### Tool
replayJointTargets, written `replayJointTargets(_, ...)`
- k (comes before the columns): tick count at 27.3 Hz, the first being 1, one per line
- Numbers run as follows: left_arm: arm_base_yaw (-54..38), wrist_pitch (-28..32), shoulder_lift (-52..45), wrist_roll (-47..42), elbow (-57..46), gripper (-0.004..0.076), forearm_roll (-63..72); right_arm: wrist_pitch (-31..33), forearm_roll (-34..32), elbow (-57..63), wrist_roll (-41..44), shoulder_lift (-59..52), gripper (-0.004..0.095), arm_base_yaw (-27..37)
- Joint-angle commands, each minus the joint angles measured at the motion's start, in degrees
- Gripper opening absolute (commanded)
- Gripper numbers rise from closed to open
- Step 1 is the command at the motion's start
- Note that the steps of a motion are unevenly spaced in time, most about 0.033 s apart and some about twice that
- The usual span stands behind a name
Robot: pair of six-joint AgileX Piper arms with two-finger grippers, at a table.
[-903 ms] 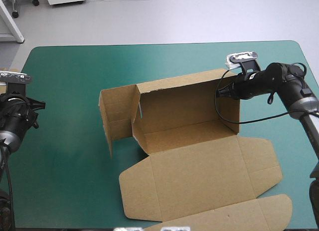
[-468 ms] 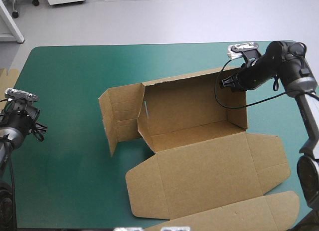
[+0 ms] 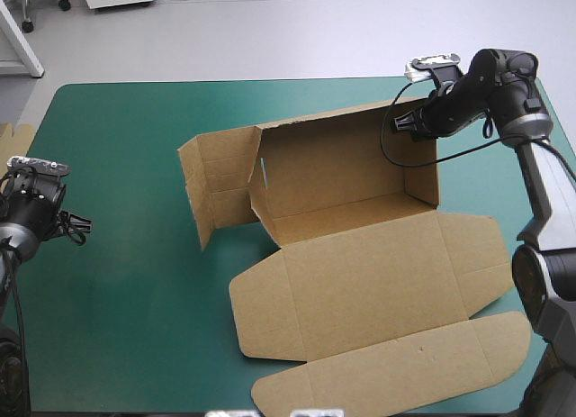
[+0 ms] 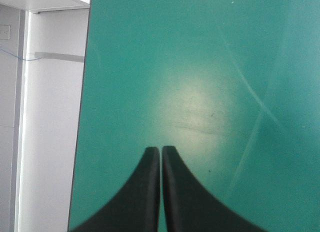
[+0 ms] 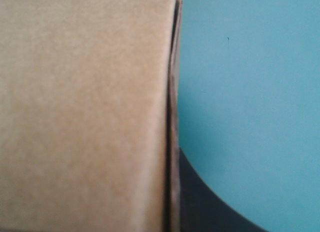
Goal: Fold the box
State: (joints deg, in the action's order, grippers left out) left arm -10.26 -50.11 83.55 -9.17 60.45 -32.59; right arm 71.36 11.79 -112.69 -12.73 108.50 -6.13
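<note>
Seen from above, the box (image 3: 351,255) sits middle-right on the teal-green tabletop (image 3: 117,147), half built. Its back wall (image 3: 333,169) and right end wall (image 3: 421,169) stand upright, the left end panel (image 3: 211,196) stands splayed outward, and the lid (image 3: 360,291) lies flat toward the near edge. The right claw (image 3: 407,124) is at the far right corner, where those two walls meet at the top. The left claw (image 3: 76,228) hangs by the tabletop's left edge, well apart from the box. A sliver of spare board (image 3: 9,133) shows at that edge.

In the left wrist view, the left claw (image 4: 160,149) is closed on nothing. Its black fingers meet in a point over bare cover.

In the right wrist view, brown board fills the space ahead of the right claw (image 5: 172,162). The board's edge runs against the one black finger (image 5: 205,207) that shows, so the claw is clamped on the box wall.

The step in hand looks like squaring up the right corner. To do it well, the right claw should hold the corner steady and move only along the crease, without twisting, so the board does not buckle or drag the whole box across the cover. With that corner anchored, the free left claw would best come across and swing the splayed panel inward.
</note>
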Motion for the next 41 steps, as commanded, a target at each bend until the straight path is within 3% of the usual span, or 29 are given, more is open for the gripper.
replayJointTargets(1,0.00,0.49,-1.79,0.66,2.20,0.0006,-0.19,-0.02,1.86,-3.29,0.69,0.42,-0.0017,0.37)
replayJointTargets(10,0.00,0.86,-1.79,0.93,2.20,0.0006,1.08,-0.02,2.01,-3.39,0.69,3.21,0.0038,0.37)
replayJointTargets(17,0.00,0.76,-1.79,2.33,2.20,0.0006,3.06,-0.97,2.47,-3.39,1.09,4.23,0.0382,0.37)
replayJointTargets(19,0.00,0.76,-1.79,2.90,2.20,0.0006,3.96,-1.58,2.73,-3.39,1.48,4.63,0.0431,0.37)
replayJointTargets(25,0.00,0.76,-1.79,3.40,2.20,0.0006,4.89,-3.05,2.76,-4.42,1.48,4.77,0.0432,0.37)
replayJointTargets(41,0.00,0.65,-1.79,3.65,2.20,0.0006,6.51,0.00,-0.50,-9.05,1.81,-2.10,0.0431,0.37)
